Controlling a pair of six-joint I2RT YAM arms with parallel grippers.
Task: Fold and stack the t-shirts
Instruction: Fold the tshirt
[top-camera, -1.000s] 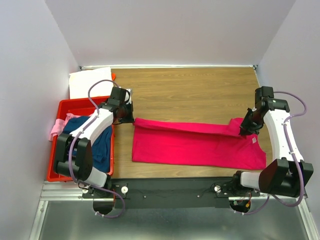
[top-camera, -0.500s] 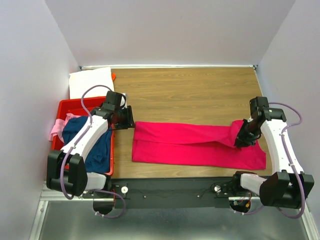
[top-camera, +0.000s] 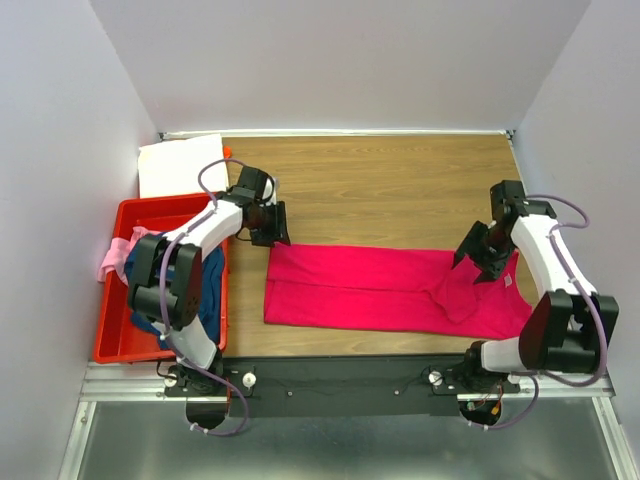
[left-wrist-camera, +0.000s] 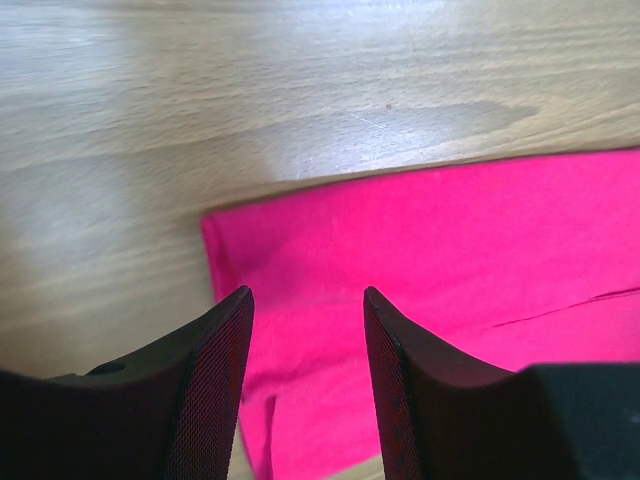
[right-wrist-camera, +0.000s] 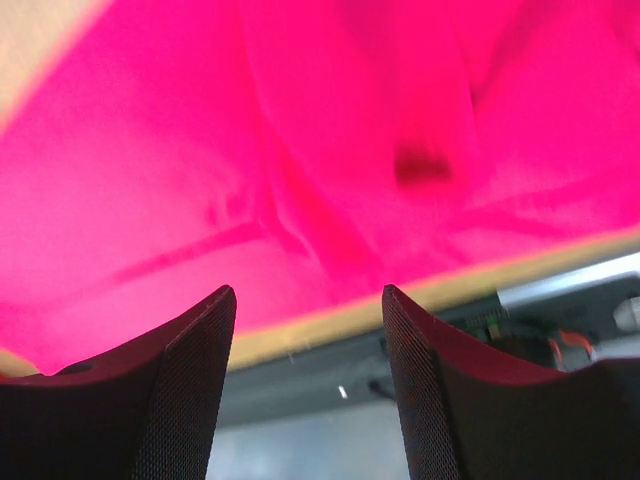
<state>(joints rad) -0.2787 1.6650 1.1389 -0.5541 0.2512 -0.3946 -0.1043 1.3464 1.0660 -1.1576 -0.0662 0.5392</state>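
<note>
Lying flat on wood-grain tbl: soft oblong magenta tee.

Walls: pale lilac walls are standing on three sides.
Surface: a brown wooden surface is shining a little in the light.
Near edge: a black strip and a grey metal frame are running along it.

Magenta t-shirt folded lengthwise, flat, right end rumpled, navy t-shirt crumpled left
</note>
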